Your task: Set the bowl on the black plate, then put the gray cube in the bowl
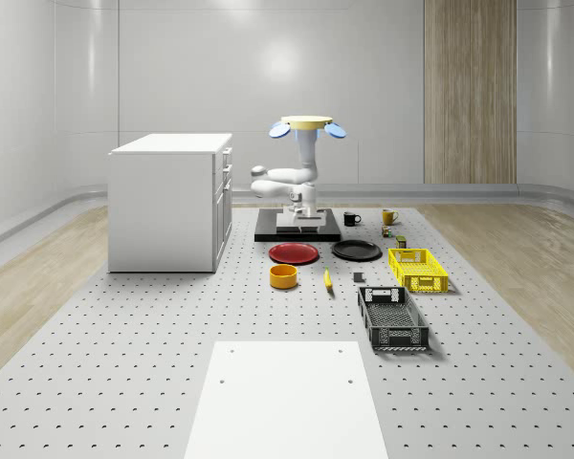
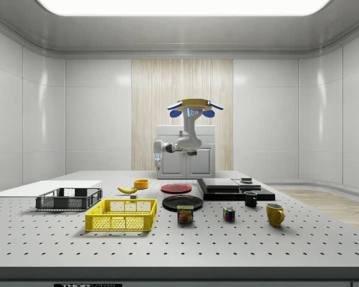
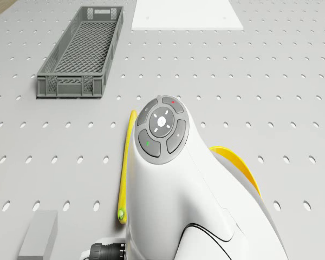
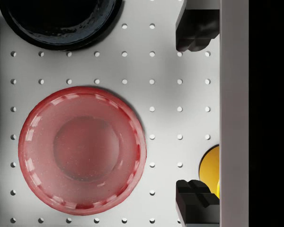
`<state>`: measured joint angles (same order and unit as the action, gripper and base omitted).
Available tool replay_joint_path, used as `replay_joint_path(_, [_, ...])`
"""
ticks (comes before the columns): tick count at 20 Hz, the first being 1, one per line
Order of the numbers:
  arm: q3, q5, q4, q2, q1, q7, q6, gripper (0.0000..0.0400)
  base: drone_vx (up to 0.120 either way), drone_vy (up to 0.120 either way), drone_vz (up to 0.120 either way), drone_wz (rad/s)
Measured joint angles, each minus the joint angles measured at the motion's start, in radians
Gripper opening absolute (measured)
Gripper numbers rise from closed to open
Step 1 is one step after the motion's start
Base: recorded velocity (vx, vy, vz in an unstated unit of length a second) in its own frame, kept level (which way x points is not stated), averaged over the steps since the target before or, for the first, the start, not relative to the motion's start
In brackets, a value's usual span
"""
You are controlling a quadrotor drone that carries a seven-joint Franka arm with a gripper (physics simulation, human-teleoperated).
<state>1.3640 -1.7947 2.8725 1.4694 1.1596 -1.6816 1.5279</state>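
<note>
Whole-scene view, low round orange bowl (image 1: 283, 276) upright beside red plate (image 1: 294, 253), glossy black plate (image 1: 356, 251), claw (image 4: 197, 113) spread, drone (image 1: 307, 125) seemingly hovering.

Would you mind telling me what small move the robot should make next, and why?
Probably shift the pincer sideways toward the bowl. The drone hovers over the black pad, and the wrist view looks down on the red plate with the pincer open and empty, the bowl just peeking at its edge. The bowl sits on the table, apart from the black plate.
</note>
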Motion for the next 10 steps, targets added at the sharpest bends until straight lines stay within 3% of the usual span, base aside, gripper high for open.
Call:
replay_joint_path(4, [0.001, 0.003, 0.000, 0.007, 0.002, -0.001, 0.007, 0.0400, 0.120, -0.100, -0.010, 0.000])
replay_joint_path(10, [0.003, 0.007, -0.001, 0.017, 0.004, -0.003, 0.016, 0.0400, 0.120, 0.000, -0.120, 0.000])
